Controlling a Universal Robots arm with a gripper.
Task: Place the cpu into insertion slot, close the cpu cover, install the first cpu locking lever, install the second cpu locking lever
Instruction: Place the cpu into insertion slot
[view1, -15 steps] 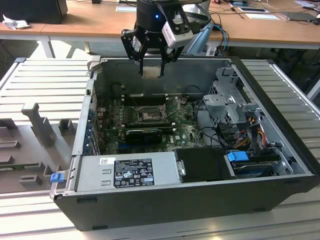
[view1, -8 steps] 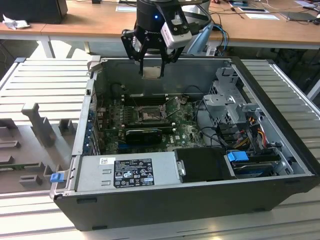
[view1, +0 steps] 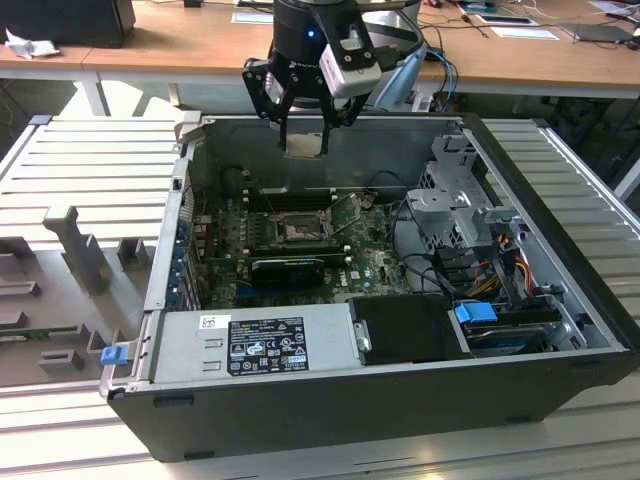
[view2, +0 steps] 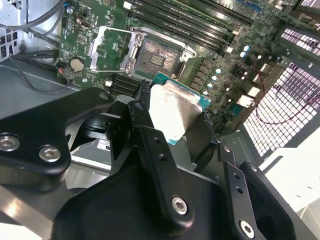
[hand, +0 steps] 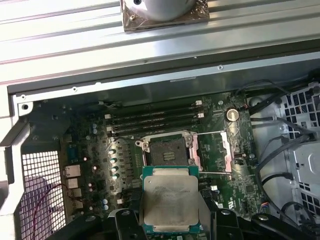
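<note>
I am on the first step. My pincer (view1: 304, 138) is clamped on the cpu (view1: 303, 146), gripping it by opposite edges and holding it flat in the air over the open computer case (view1: 330, 410). In the first wrist view the insertion slot (hand: 166, 150) lies bare below, well apart from the chip. The cpu cover (hand: 228, 154) is flipped open beside the slot, and its levers seem swung clear. Seating calls for squaring the chip's corners to the slot, then a level, gentle descent.

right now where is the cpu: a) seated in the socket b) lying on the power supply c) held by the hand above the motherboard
c: the hand grips the cpu in the air over the open case, and the socket is empty.
</note>
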